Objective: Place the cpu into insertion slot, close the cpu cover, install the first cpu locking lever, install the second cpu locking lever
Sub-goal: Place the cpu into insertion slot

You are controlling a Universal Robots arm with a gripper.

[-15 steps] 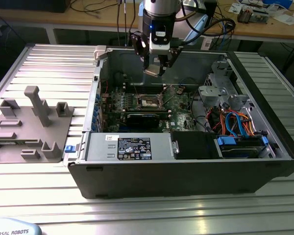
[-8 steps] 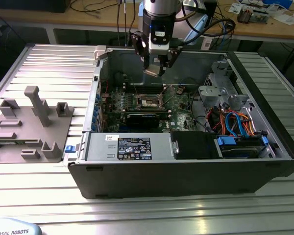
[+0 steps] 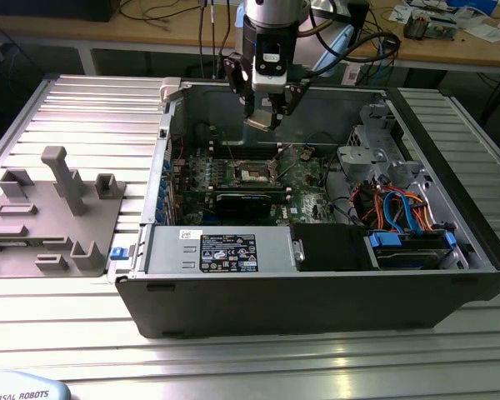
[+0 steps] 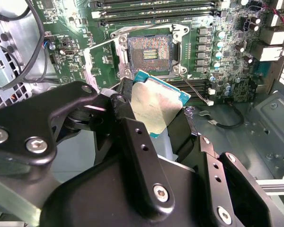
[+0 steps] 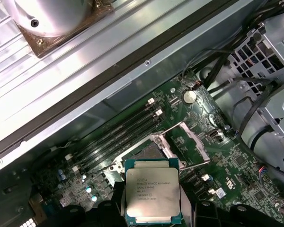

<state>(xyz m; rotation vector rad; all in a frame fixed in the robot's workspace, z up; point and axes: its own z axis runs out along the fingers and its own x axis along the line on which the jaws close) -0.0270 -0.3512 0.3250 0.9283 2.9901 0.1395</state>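
Observation:
My gripper [image 3: 262, 115] hangs above the open computer case, shut on the cpu [image 3: 260, 123]. The second wrist view has the cpu [image 4: 157, 108] as a flat silvery square with a teal edge, tilted, with a black finger [image 4: 132, 137] on either side. The chip [image 5: 153, 194] faces the first wrist camera. Below it, apart from it, lies the insertion slot [image 4: 149, 53] [image 5: 144, 153] [image 3: 254, 172] in the green motherboard [image 3: 304, 187], dark and uncovered. The cpu cover [image 4: 102, 59] [image 5: 189, 142] stands swung open beside the socket.
Long black memory slots [image 4: 156, 7] run beside the socket. A black card [image 3: 246, 202] and the grey power supply [image 3: 221, 250] sit toward the case front. A drive cage with blue and orange cables [image 3: 400, 208] is at the exterior view's right. A grey fixture [image 3: 50, 208] rests on the table at its left.

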